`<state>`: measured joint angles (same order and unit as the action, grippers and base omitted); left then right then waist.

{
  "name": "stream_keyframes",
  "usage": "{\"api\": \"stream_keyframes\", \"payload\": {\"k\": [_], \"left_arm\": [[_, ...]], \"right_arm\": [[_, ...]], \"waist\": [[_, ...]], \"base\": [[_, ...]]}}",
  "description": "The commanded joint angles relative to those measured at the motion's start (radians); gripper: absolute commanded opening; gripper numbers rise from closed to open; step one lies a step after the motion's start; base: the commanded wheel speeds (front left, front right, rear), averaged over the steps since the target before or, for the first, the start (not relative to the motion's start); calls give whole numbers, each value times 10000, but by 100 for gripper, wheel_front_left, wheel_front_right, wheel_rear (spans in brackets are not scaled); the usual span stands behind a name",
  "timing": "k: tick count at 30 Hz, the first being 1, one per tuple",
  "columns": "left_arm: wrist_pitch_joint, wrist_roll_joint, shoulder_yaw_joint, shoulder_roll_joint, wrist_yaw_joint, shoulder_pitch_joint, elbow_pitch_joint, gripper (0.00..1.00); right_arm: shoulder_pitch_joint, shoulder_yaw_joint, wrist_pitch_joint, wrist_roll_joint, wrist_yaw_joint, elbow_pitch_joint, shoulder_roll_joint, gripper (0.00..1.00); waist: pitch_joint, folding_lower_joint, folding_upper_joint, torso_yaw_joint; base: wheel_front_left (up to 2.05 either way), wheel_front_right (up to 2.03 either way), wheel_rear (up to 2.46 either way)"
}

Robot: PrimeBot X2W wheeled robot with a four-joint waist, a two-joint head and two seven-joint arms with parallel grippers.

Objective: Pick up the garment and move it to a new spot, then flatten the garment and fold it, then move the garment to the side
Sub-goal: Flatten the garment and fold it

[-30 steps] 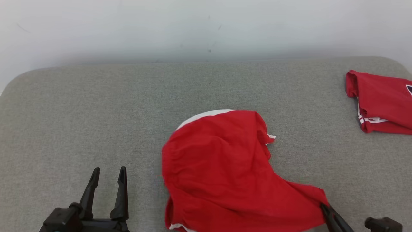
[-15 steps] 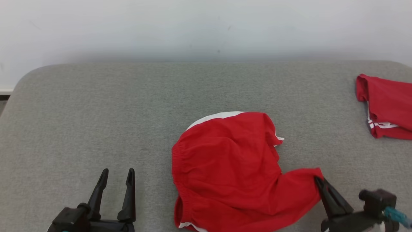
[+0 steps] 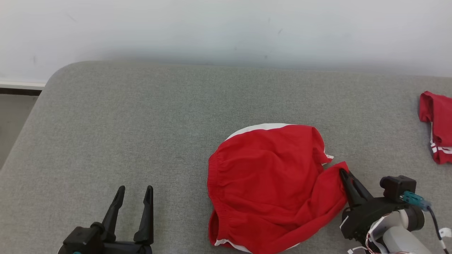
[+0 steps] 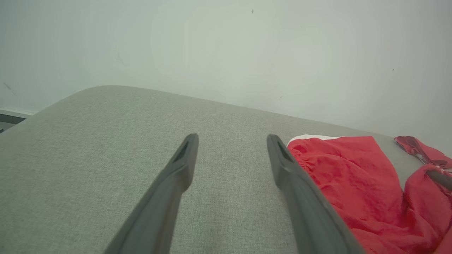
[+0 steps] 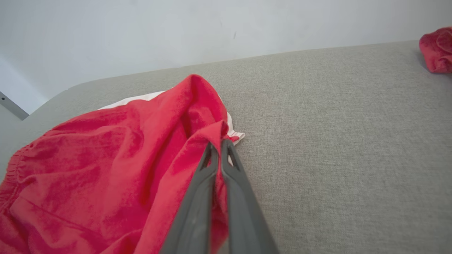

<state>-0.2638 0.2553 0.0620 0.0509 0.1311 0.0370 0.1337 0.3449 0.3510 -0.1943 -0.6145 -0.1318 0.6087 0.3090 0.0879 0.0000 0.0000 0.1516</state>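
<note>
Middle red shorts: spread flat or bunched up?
Bunched. The red shorts are wrinkled and humped on the grey surface, one edge pinched between the shut fingers of the right gripper.

no readable text, labels or signs anywhere.

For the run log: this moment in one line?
right gripper: shut on red shorts | left gripper: open, empty | state: crumpled, not folded | second red garment: far right

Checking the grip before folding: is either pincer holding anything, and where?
Right pincer is shut on the red garment, at its right-hand edge; left pincer is open, holding nothing.
</note>
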Motion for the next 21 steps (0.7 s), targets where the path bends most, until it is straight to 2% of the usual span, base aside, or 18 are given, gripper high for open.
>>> {"api": "stream_keyframes", "payload": {"k": [1, 2, 3, 10, 16, 21], "left_arm": [[-4, 93, 3, -4, -17, 101, 20, 100], [-4, 107, 4, -4, -15, 101, 21, 100], [-4, 113, -4, -4, -17, 102, 18, 100], [-4, 18, -188, -4, -15, 28, 15, 100], [-4, -35, -324, -4, -15, -100, -47, 100], [-4, -40, -374, -4, -15, -166, -99, 100]], "right_arm": [[215, 142, -164, -69, 28, 351, -89, 34], [327, 234, -232, -90, 28, 515, -120, 75], [432, 333, -318, -112, 28, 646, -136, 100], [427, 448, -709, -152, 28, 532, 118, 100], [-637, -546, -705, 230, 30, -1132, 342, 100], [-1975, -1335, -694, 692, 28, -2477, 254, 100]], "waist": [[27, 0, 0, 40], [30, 0, 0, 38], [31, 0, 0, 28], [-90, 0, 0, -287], [-197, 0, 0, -619], [-230, 0, 0, -796]], "base": [[0, 0, 0], [0, 0, 0], [0, 0, 0], [0, 0, 0], [0, 0, 0], [0, 0, 0]]}}
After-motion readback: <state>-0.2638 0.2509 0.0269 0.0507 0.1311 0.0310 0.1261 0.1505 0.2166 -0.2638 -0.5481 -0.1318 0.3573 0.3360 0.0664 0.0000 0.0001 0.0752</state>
